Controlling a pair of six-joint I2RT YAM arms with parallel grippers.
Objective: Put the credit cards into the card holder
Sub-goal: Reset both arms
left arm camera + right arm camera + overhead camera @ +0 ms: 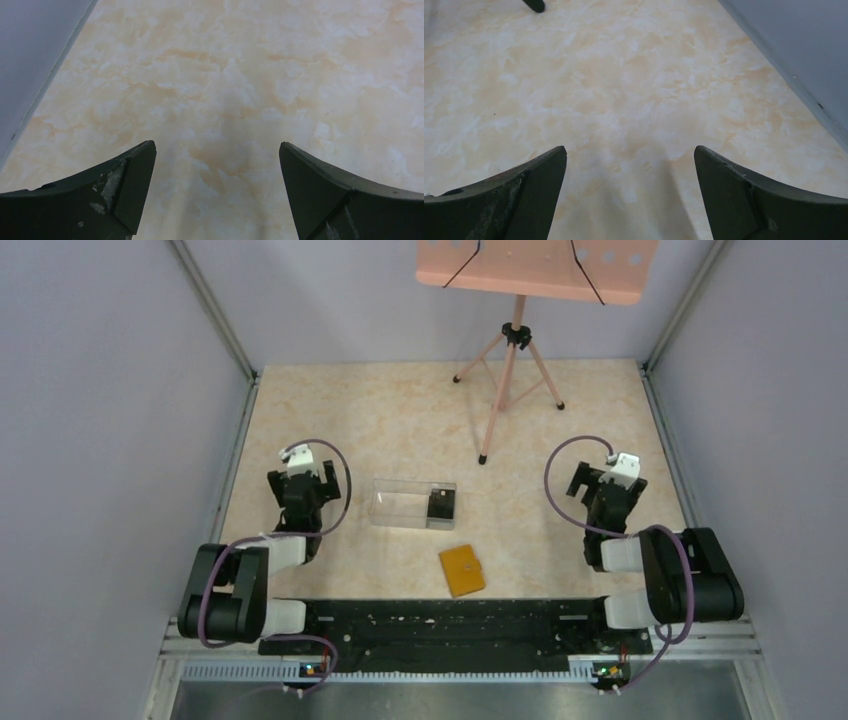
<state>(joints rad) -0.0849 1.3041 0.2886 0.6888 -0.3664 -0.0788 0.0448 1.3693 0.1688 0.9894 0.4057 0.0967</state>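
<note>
Credit cards: dark, near-black, bunched inside the clear plastic box, at its right end. Too small in the overhead view to count. Well apart from both arms.

Card holder: orange-tan, folded shut, flat on the counter. Lies just toward the near edge from the box's right end, apart from it, slightly skewed to the edges. Sits about midway between the left and right edges, close to the black rail along the near edge.

Left jaws: apart, clamped on nothing. Seen from the left wrist, two dark fingers spread wide over bare marbled counter, with the grey wall at the left edge. Seen from overhead, positioned left of the box's left end, toward the left edge, not touching the box.

Right jaws: also apart, holding nothing. Seen from the right wrist, both fingers wide over bare counter, with the grey wall along the right edge and one black tripod foot at the top. Seen from overhead, close to the right edge, well apart from box and card holder.

Pink stand on three legs toward the far edge, right of centre; its perforated tray at the top. One leg planted nearest the box, between box and far edge.
</note>
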